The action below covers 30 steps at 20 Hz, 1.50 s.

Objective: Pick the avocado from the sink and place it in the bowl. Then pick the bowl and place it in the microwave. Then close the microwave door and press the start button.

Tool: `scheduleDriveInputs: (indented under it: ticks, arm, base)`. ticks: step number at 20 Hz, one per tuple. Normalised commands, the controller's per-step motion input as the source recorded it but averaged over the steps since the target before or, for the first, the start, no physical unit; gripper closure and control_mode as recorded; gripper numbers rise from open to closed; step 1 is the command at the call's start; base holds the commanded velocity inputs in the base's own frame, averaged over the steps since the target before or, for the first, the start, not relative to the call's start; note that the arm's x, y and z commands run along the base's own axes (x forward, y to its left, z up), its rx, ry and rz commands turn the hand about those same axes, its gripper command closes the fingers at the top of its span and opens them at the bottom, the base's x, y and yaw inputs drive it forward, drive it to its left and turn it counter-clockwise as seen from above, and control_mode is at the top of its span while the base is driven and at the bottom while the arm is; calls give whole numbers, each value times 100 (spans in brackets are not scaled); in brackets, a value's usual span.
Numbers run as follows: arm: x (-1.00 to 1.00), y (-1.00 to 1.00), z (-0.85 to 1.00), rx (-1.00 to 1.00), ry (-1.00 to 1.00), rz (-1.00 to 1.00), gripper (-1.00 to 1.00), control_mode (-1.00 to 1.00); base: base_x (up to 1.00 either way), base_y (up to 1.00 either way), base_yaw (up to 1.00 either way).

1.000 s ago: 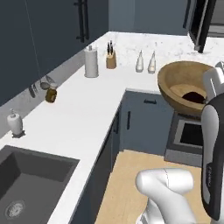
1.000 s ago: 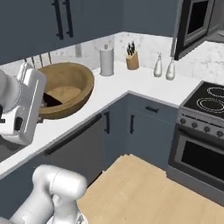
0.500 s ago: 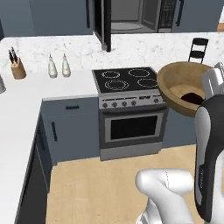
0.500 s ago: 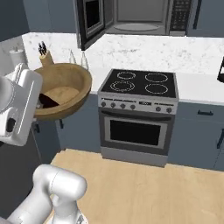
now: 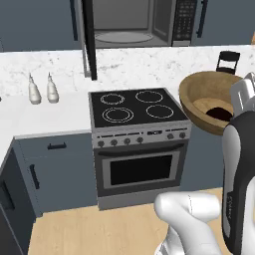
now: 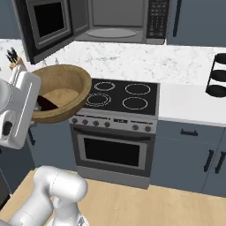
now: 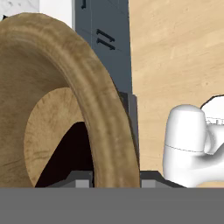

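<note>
The light-brown wooden bowl [image 5: 204, 99] [image 6: 62, 86] [image 7: 43, 87] hangs in the air, tilted, beside the stove. My gripper [image 5: 234, 112] [image 6: 36, 105] [image 7: 116, 180] is shut on its thick rim. The near-black avocado [image 5: 218, 113] [image 6: 45, 103] [image 7: 72, 159] lies inside the bowl, on the side nearest the gripper. Above the stove the microwave [image 5: 134, 22] [image 6: 114, 20] stands open, its round turntable plate [image 5: 123, 37] [image 6: 111, 33] bare. The microwave door [image 5: 88, 37] [image 6: 44, 26] is swung out to the left. Its button panel [image 5: 184, 20] [image 6: 156, 20] is on the right. The sink is out of view.
A black stove with an oven [image 5: 137, 112] [image 6: 119, 99] sits under the microwave. Two pale bottles [image 5: 42, 90] stand on the left counter, and a knife block [image 6: 15, 64] is farther left. A black rack [image 5: 228, 61] [image 6: 218, 75] stands on the right counter. Dark blue cabinets flank the oven.
The base has driven on, so the whole view has swung from the corner counter to face the stove and microwave. The bowl with the avocado stays in my gripper.
</note>
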Motion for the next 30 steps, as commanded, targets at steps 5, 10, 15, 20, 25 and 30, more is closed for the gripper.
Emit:
scheduleDriveInputs:
  ticks: [5,10,15,20,25,30]
  arm:
    - [0,0,0,0,0,0,100,100]
    - [0,0,0,0,0,0,100,100]
    - [0,0,0,0,0,0,100,100]
    - [0,0,0,0,0,0,100,100]
    - [0,0,0,0,0,0,100,100]
    - [0,0,0,0,0,0,100,100]
  base:
    - [100,-39,21]
    - [92,-33,38]
    - [45,-61,39]
    - [0,-36,27]
    - [0,-19,32]
    - [-8,-48,32]
